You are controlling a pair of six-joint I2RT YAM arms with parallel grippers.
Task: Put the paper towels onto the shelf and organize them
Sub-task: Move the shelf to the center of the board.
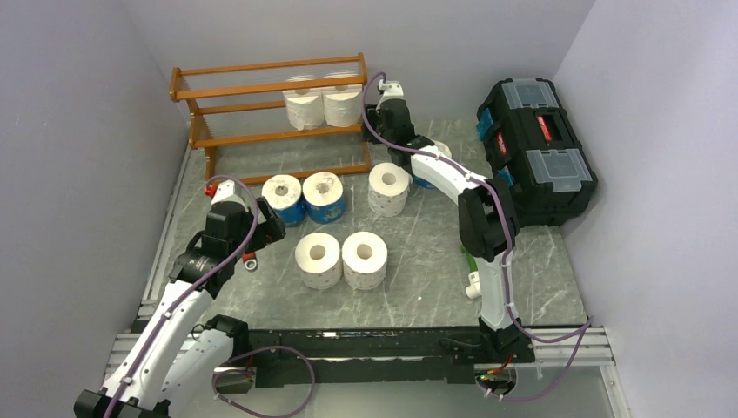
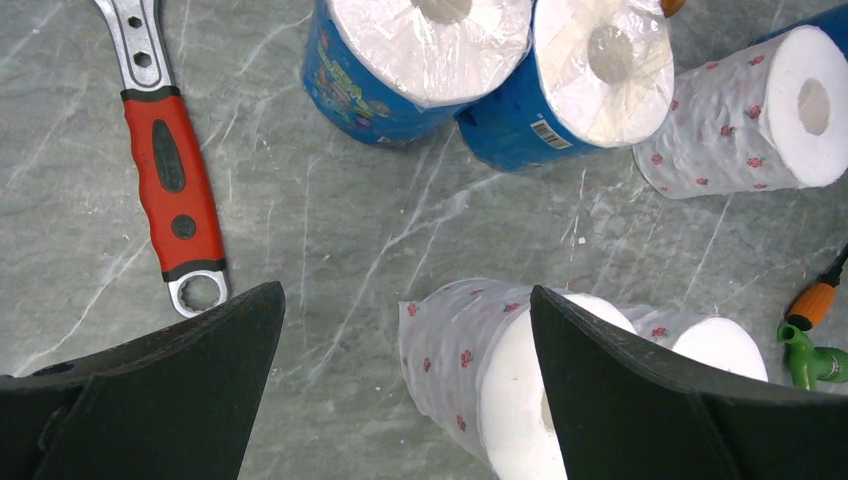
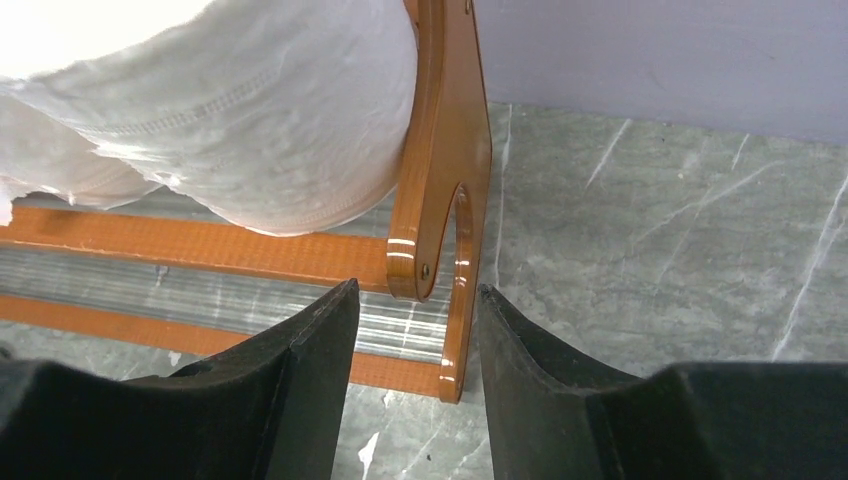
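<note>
Left jaws wide apart, empty, over a flowered roll (image 2: 450, 360) on the surface (image 1: 426, 261). Right jaws narrowly apart by the shelf (image 3: 440, 150), at its right end post, gripping nothing. On its middle tier, right end: two rolls (image 1: 324, 106). Standing loose: five rolls (image 1: 318, 259), perhaps another behind my right arm (image 1: 483, 218).

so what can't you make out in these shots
Top view: roll behind the right arm, mostly covered by it.
Right wrist view: shelf rolls overexposed, cut off by the top edge; count unclear.
Left wrist view: green-orange object cut off by the right edge; unidentifiable.
</note>
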